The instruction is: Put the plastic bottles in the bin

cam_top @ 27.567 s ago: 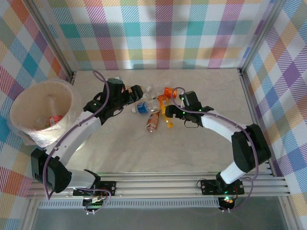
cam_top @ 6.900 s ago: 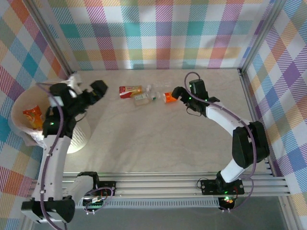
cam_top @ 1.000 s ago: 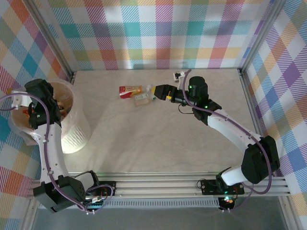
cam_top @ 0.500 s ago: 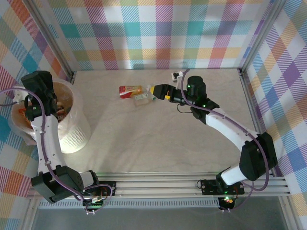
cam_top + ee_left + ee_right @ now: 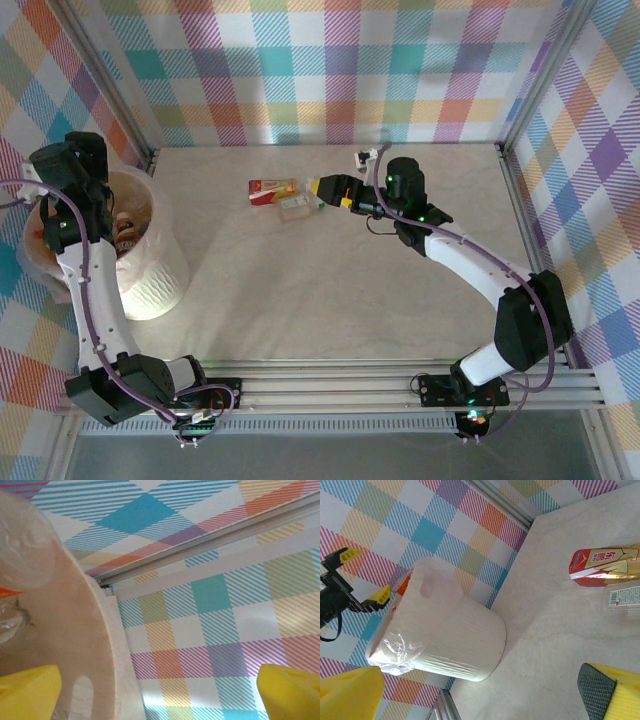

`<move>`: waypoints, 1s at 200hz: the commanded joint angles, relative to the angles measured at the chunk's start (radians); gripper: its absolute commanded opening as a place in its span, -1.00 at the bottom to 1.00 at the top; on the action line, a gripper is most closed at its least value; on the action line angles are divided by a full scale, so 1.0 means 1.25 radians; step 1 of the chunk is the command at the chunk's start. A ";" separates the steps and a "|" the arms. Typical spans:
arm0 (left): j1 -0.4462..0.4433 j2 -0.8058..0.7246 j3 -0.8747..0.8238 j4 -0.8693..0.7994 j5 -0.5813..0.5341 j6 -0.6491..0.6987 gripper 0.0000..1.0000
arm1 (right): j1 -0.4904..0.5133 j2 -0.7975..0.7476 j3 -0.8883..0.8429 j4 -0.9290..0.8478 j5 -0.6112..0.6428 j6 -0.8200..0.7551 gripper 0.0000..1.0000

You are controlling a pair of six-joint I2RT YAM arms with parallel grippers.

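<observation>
At far left, left gripper (image 5: 364, 574) up at the rim of the bin (image 5: 470, 645), yellow pads (image 5: 347, 555) spread wide, nothing between them. Inside the bin, behind the crumpled clear liner (image 5: 400, 652), a brown bottle (image 5: 125, 236) with a red label, wording too small to read, and an orange shape (image 5: 404, 584) mostly hidden by the rim. Further right on the table (image 5: 330, 290), well apart from the bin, a red-and-gold box (image 5: 602, 565) lying flat, white Chinese characters across it, not clearly legible. Just beside it, a clear plastic tub with a white label of tiny unreadable print, cut off at the frame edge. Rightmost, right gripper (image 5: 329, 192) near those two, fingers parted, gripping nothing.
</observation>
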 commanded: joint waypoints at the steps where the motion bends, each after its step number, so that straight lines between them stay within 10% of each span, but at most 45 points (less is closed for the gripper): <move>1: 0.009 0.029 0.069 -0.034 -0.039 0.083 1.00 | 0.000 0.001 0.025 0.014 -0.016 0.002 1.00; 80: 0.051 0.180 0.224 -0.120 -0.111 0.209 1.00 | 0.000 0.011 0.027 0.006 -0.015 -0.009 1.00; 200: 0.007 0.216 0.097 -0.113 0.093 0.246 1.00 | 0.000 0.037 0.042 0.006 -0.028 0.015 0.99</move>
